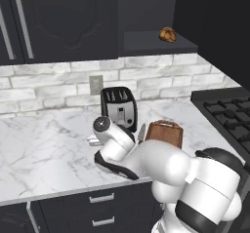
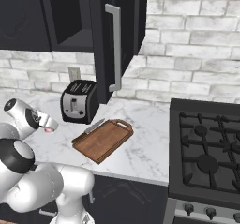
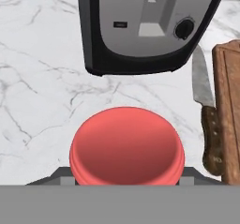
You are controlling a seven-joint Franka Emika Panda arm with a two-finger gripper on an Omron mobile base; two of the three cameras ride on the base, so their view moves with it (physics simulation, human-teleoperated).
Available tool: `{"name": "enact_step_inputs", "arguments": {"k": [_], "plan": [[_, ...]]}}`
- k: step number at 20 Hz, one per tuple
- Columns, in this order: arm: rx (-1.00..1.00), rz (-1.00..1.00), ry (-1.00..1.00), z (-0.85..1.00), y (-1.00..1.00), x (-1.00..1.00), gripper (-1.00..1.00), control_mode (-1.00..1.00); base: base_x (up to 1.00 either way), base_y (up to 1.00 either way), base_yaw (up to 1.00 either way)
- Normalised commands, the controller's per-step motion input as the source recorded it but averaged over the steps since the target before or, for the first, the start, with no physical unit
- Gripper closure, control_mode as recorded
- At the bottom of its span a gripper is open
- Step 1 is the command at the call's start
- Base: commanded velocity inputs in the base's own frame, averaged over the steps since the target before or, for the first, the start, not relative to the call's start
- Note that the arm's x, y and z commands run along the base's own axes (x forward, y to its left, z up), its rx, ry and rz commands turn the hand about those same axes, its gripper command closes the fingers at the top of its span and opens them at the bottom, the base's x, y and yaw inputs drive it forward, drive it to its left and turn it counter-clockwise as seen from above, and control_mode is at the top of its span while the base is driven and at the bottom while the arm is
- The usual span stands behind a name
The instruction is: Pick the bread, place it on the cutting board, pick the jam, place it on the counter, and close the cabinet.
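Note:
The red jam (image 3: 126, 148) sits between my gripper's (image 3: 126, 177) two fingers, seen from above, and the gripper is shut on it. In the right base view the jam (image 2: 48, 130) shows as a small red spot at the hand's tip, just over the white marble counter (image 2: 136, 148), left of the toaster. The bread (image 1: 167, 34) lies on the open cabinet's shelf (image 1: 156, 44). The cutting board (image 2: 103, 139) lies bare on the counter, right of the gripper (image 2: 48, 128). The cabinet door (image 2: 123, 35) stands open, its silver handle (image 2: 115, 47) facing me.
A black-and-silver toaster (image 2: 79, 101) stands just beyond the jam. A knife (image 3: 206, 110) lies along the board's left edge. The black stove (image 2: 206, 148) takes up the right side. My own arm (image 1: 161, 168) hides the counter's front edge.

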Motion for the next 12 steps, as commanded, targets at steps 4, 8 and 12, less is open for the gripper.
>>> {"name": "enact_step_inputs", "arguments": {"k": [4, 8, 12], "plan": [[0.0, 0.0, 0.0, -0.19, 0.0, 0.09, 1.0, -1.0, 0.0, 0.0, 0.0], [0.0, 0.0, 0.0, -0.16, 0.0, 0.04, 1.0, -1.0, 0.0, 0.0, 0.0], [0.0, 0.0, 0.0, -0.18, 0.0, 0.01, 1.0, -1.0, 0.0, 0.0, 0.0]]}}
